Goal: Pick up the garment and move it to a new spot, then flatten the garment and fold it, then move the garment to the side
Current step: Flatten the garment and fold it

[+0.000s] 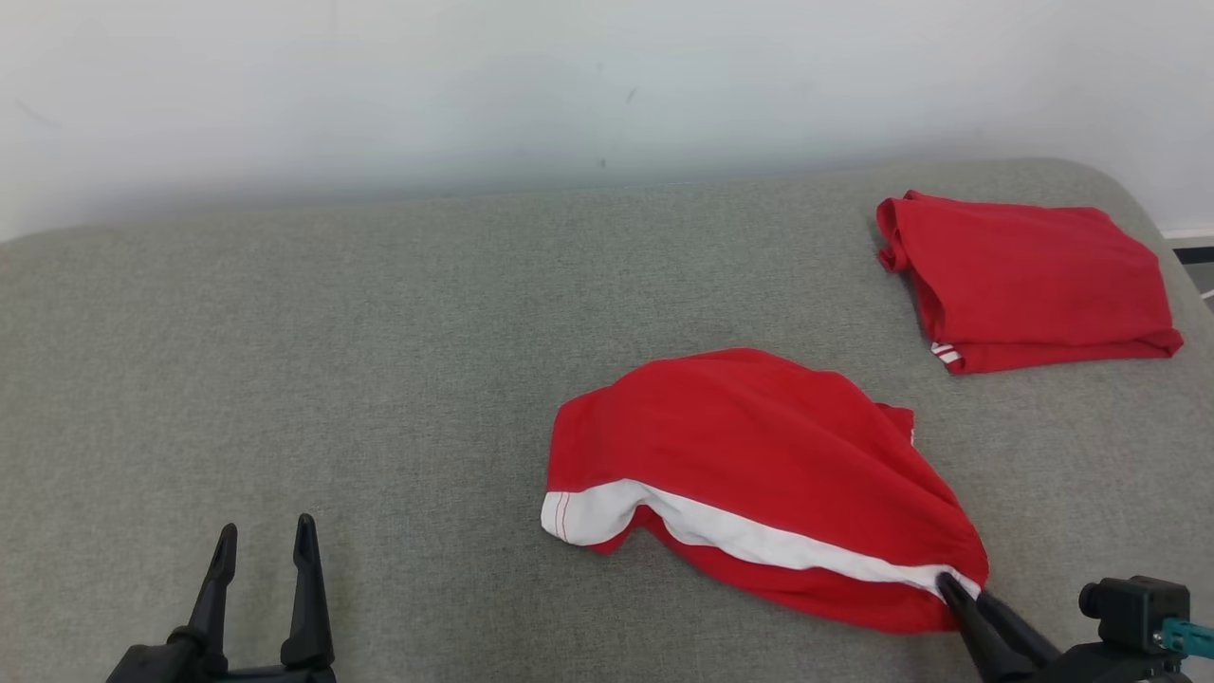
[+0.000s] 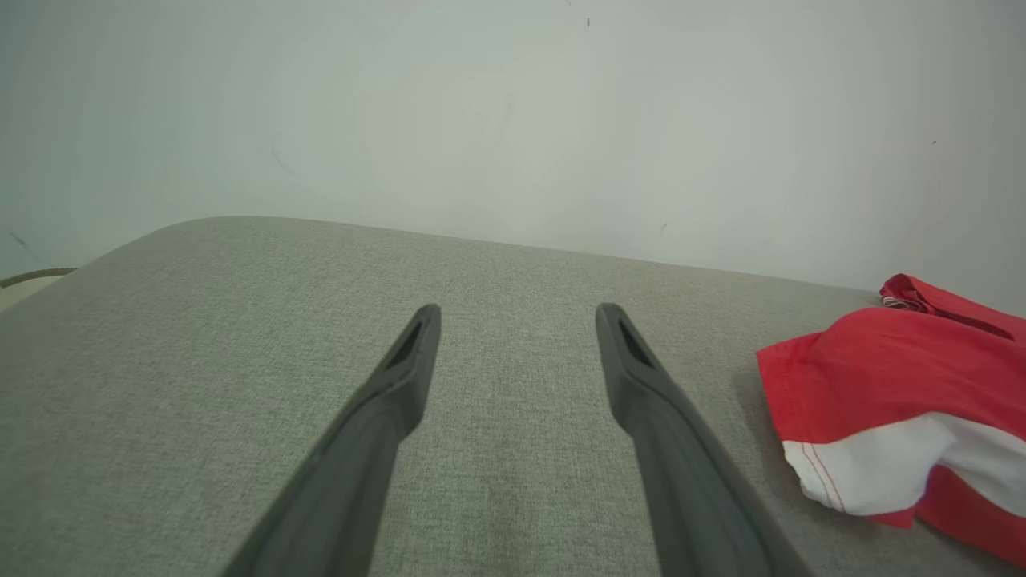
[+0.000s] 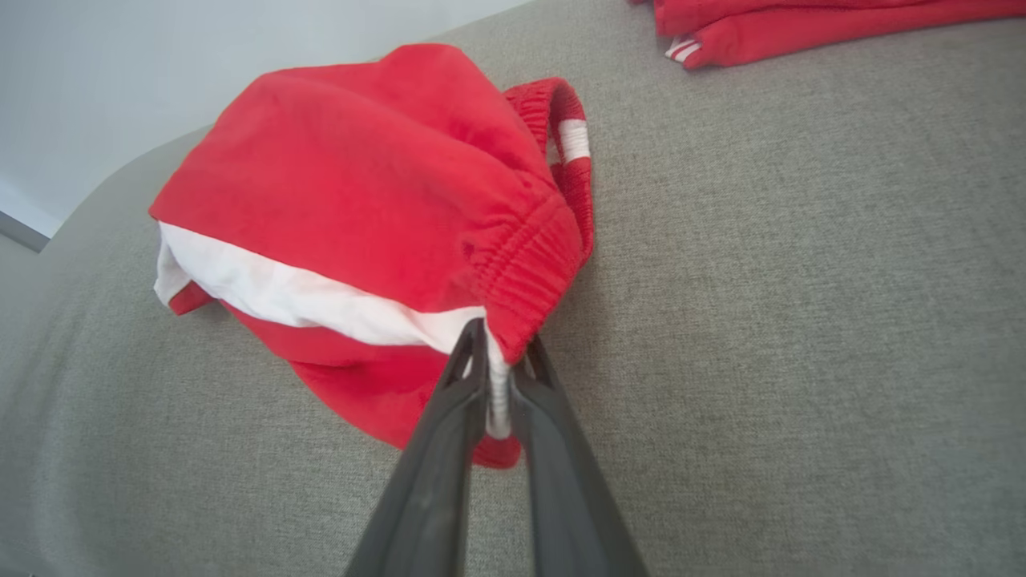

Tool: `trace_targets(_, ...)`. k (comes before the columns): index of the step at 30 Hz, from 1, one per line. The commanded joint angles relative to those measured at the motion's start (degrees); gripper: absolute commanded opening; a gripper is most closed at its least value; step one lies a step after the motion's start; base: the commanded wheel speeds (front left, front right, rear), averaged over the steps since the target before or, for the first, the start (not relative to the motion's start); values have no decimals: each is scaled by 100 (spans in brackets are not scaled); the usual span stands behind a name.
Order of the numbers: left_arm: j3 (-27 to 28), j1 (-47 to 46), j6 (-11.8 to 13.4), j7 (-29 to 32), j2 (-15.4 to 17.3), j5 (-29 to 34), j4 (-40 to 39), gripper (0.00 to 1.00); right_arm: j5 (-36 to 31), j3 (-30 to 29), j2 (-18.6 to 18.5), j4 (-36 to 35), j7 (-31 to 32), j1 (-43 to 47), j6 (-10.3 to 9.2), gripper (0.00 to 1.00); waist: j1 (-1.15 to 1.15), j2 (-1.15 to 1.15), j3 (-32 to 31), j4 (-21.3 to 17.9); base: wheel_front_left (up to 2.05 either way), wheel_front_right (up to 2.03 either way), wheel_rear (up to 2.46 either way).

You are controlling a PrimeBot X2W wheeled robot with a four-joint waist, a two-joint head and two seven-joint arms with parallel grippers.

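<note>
We look down on a grey cloth-covered bench [image 1: 379, 379] set against a pale wall [image 1: 569, 85]. On its right half, toward the near side, the red garment [image 1: 749, 455] lies bunched, a white stripe [image 1: 759, 541] running along its near edge. A folded red garment [image 1: 1024, 275] rests at the far right, well apart from it. Our right hand [image 1: 953, 590] pinches the red garment's near right corner, fingers pressed together on the elastic waistband [image 3: 521, 264]. Our left hand [image 1: 266, 531] stands spread wide at the near left, well apart from the red garment.
</note>
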Motion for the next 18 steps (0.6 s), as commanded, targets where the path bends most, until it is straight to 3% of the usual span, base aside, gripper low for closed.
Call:
trace_targets(1, 4, 93, -7, -17, -3, 89, -3, 100, -21, -17, -46, -50, -99, 19, -4, 100, 1, 0, -23, -55, 0, 0, 0)
trace_targets(12, -74, 68, -10, -17, -4, 13, 59, 100, -359, -337, -35, -186, -627, -78, -4, 100, 1, 0, -51, -112, 0, 0, 0)
trace_targets(18, -276, 40, -153, -16, -5, -7, 230, 100, -796, -459, 224, -123, -1098, -219, -4, 100, 1, 0, -41, -75, 0, 0, 0)
